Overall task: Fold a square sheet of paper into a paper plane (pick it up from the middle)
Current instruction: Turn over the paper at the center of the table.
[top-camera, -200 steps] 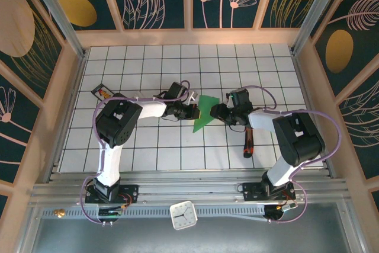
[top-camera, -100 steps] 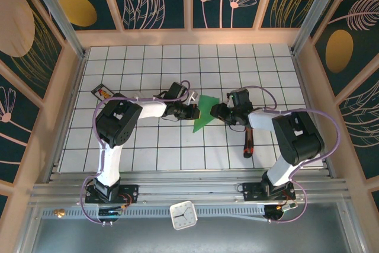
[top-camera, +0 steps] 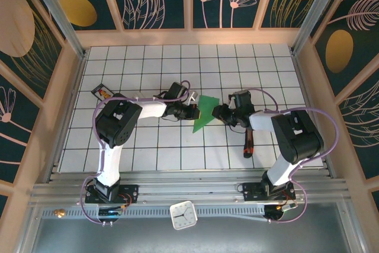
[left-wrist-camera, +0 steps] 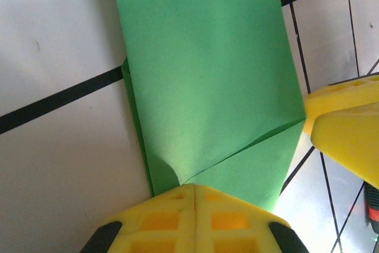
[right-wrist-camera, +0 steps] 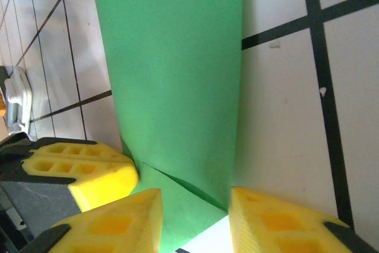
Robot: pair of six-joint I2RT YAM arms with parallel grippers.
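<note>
At the centre of the top view the creased green sheet of paper [top-camera: 204,111] lies between both claws, long axis running upper right to lower left, with the left gripper [top-camera: 194,112] clamped shut on its left edge and the right gripper [top-camera: 217,112] part-open astride its right corner.

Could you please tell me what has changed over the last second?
The right tool has shifted slightly beside the green paper, its jaws open around one edge. The left tool stays clamped on the paper, which has not shifted.
</note>
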